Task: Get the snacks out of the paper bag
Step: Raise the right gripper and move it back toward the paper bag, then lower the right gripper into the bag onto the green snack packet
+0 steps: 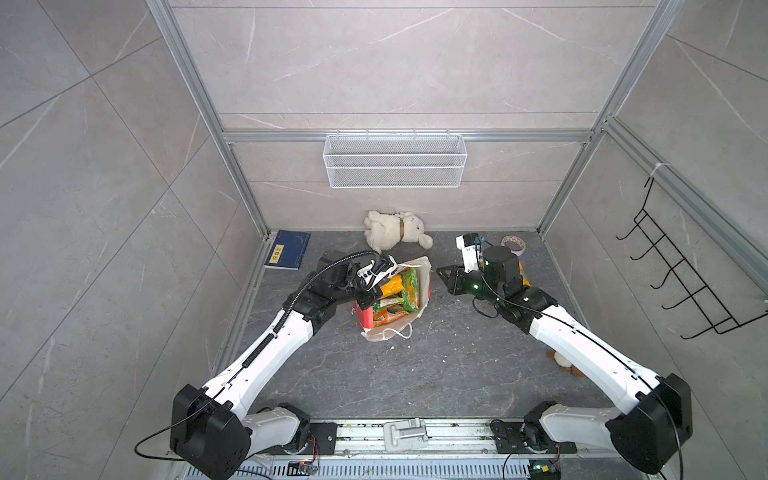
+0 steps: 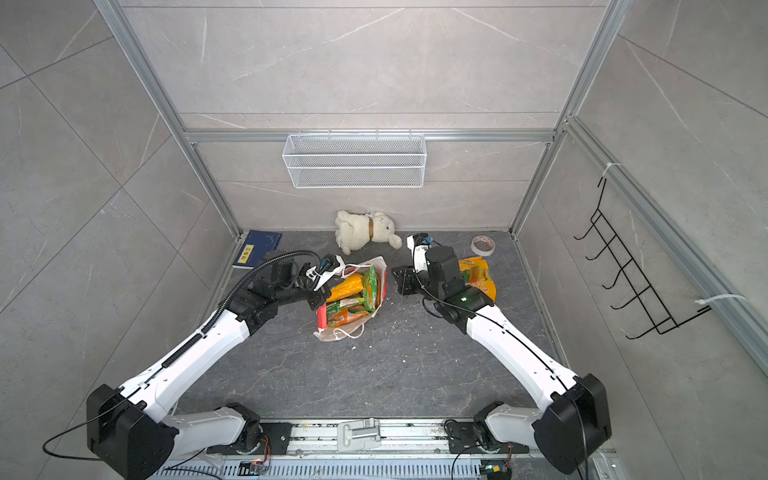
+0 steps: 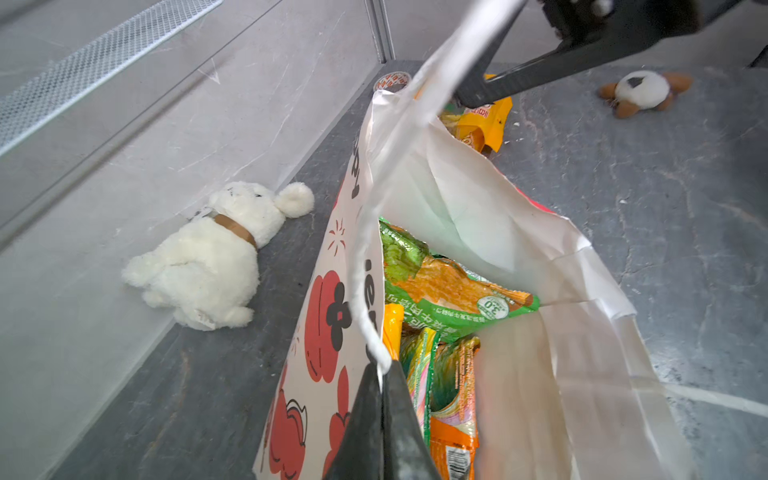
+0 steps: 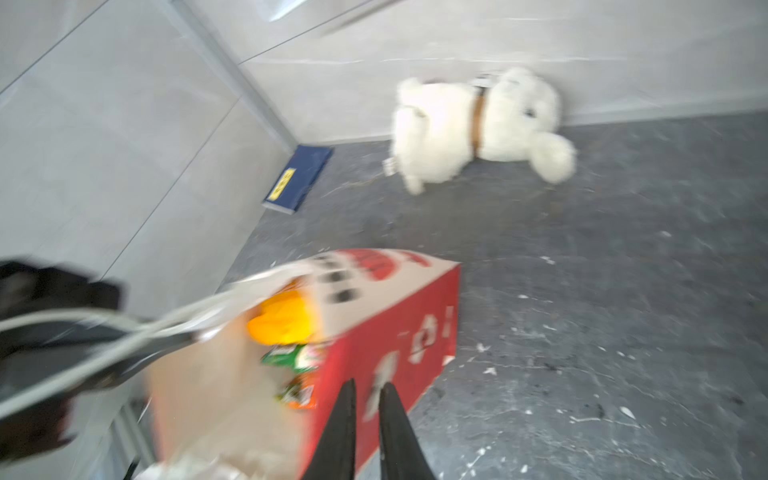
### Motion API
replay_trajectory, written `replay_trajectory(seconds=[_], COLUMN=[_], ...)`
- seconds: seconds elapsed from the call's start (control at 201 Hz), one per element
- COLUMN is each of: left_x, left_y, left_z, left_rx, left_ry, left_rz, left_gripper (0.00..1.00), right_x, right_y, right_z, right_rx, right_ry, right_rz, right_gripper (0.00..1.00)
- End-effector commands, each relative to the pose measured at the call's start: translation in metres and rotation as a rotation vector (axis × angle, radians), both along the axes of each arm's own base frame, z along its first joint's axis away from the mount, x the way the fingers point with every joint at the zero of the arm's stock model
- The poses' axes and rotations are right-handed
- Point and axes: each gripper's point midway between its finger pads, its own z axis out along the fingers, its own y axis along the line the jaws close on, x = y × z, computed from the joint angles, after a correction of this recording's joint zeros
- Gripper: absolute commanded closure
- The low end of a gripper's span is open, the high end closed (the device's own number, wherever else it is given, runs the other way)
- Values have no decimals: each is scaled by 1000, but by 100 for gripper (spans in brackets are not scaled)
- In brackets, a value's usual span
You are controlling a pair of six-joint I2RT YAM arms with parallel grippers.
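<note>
Pinching cord handle (image 3: 358,266) of paper bag (image 3: 322,374), left claw (image 3: 380,370); right claw (image 4: 368,384) slightly spread beside bag's red side

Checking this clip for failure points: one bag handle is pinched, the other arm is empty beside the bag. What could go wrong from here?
The left tool is shut only on the thin cord handle; a pull could tear it or tip the paper bag. The right tool, jaws slightly apart, is close to the bag's red side and may shove it or snag paper instead of the packets.
</note>
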Motion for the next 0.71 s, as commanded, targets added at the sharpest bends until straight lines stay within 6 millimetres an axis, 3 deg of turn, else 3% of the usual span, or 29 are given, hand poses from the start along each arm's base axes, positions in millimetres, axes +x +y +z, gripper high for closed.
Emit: replay_trajectory(seconds=[0.0, 0.149, 0.338, 0.562, 0.701], left_x=[-18, -21, -28, -24, -19], left_y=[-20, -20, -21, -19, -14], left_z=[29, 33, 38, 39, 45], left_rx=[-130, -136, -131, -116, -113], left_ry=[-1, -1, -9, -31, -58], left_rz=[-102, -88, -98, -65, -22], left_gripper=[100, 100, 100, 100, 100], right_x=[-38, -47, -43, -22, -23], right_y=[16, 28, 47, 31, 16], right_z=[-24, -31, -37, -47, -55], right_rx=[-133, -181, -234, -329, -380], right_ry=[85, 77, 57, 77, 92], right_rz=[106, 44, -39, -221, -274], right_gripper=[81, 80, 75, 70, 68])
